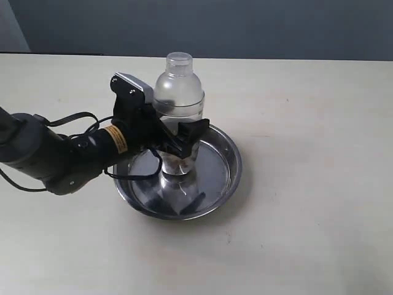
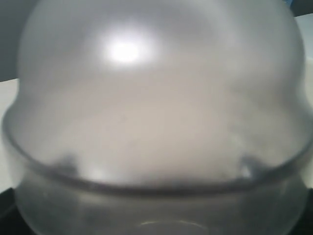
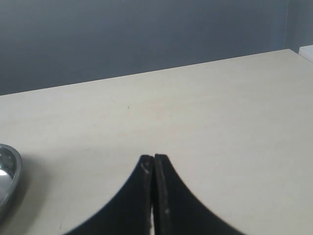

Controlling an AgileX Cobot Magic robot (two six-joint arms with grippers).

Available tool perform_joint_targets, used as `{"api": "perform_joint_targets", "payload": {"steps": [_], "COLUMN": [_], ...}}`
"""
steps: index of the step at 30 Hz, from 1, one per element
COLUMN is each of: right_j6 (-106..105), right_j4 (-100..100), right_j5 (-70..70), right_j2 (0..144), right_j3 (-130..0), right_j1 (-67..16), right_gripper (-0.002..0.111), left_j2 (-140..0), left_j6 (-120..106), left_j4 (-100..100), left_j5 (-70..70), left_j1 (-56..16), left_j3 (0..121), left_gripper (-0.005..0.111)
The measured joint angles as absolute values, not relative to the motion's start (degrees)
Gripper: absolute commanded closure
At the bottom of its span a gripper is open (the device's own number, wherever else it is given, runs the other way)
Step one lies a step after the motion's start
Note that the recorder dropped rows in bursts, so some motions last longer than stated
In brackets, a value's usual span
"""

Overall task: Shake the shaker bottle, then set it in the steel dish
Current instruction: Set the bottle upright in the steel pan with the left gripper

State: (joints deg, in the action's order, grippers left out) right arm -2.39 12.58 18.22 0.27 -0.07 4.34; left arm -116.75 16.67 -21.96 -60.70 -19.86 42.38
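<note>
The shaker bottle [image 1: 178, 92] stands upright in the steel dish [image 1: 228, 161], its base on the flat floor a little off the dish's middle, toward the side your left arm reaches in from. You can see its small clear cap [image 1: 180, 61] on top of the frosted dome, and the clear body below, mirrored in the shiny pan floor. Your left hand [image 1: 178, 125] is clamped on the bottle's body just under the dome, with one black finger [image 1: 195, 131] across the near side and the other mostly hidden behind the plastic. In the left wrist view the dome [image 2: 156, 98] fills almost the whole picture, so the fingers give you nothing to read there. A black cable [image 1: 73, 120] loops along the left arm, and a second loop hangs over the dish's rim. The dish sits on the pale bench [image 1: 307, 221] near the centre. Your right hand [image 3: 154, 159] is well apart from all this, well above bare bench, its two black fingers pressed together with nothing between them; only an edge of the dish [image 3: 7, 171] shows in its view.
</note>
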Motion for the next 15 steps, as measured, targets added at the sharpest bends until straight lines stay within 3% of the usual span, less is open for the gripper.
{"api": "perform_joint_targets", "payload": {"steps": [3,15], "right_j6": [-2.4,-2.4], "right_j4": [12.6,12.6], "right_j5": [18.2,18.2], "right_j2": [0.3,0.3], "right_j3": [-0.1,-0.1], "right_j1": [4.3,4.3], "right_gripper": [0.109,0.109], "left_j2": [-116.7,-116.7], "left_j6": [16.7,18.4], "left_j4": [-23.1,-30.0], "left_j5": [-60.9,-68.4], "left_j1": [-18.6,-17.5], "left_j3": [42.3,42.3], "left_gripper": [0.005,0.005]}}
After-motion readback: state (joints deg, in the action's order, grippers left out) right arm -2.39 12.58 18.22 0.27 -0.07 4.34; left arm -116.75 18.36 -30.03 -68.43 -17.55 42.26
